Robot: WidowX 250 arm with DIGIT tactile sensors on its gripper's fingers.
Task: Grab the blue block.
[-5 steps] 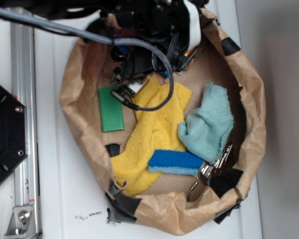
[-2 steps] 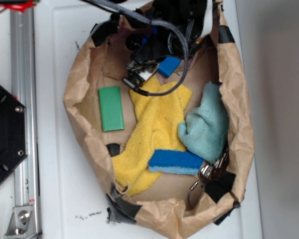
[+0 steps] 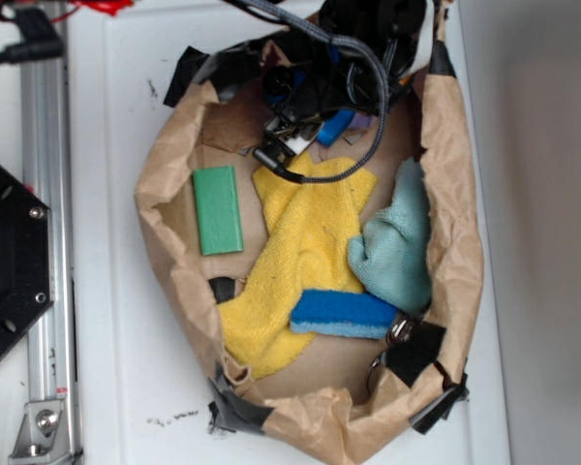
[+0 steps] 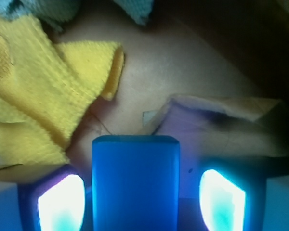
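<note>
Blue block (image 4: pixel 135 185): smooth, solid bright blue slab, crisp edges, rounded corners. In wrist view it stands between my two glowing fingers (image 4: pixel 61 202), flat face toward camera, top edge level, small gap either side. In exterior view only small blue piece (image 3: pixel 336 127) shows under my arm, at bag's far end above brown floor.

Arm enters from top edge of exterior view, cable looping below it. Gripper (image 3: pixel 321 124) angled down; fingers (image 4: pixel 61 202) glow on both sides in wrist view, a narrow gap between the left one and the blue block, a wider gap at the right one.
</note>
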